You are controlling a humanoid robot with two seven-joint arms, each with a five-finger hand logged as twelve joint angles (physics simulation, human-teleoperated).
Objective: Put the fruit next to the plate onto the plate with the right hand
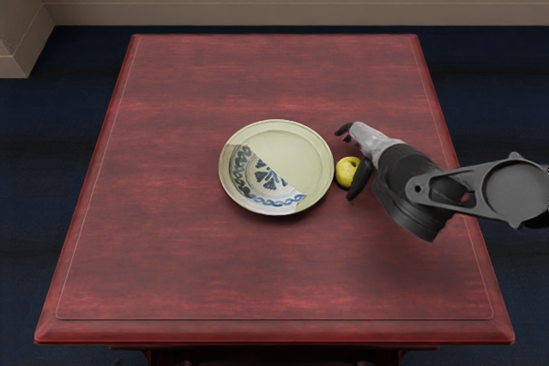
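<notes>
We see the fruit (346,171) on the surface (171,237), just beside the plate's (296,153) right rim. Our right hand (367,153) sits against its far side. The fingers (358,183) are spread wide around it, not clamped.

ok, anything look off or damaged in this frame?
Only the plate: its blue pattern stops along a straight diagonal, covering just the lower-left part. Nothing spilled or tipped; the fruit sits by its right rim.

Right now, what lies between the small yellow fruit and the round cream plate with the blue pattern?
Nothing. In the head view the small yellow fruit sits right beside the rim of the round cream plate; no object stands between them.
</notes>
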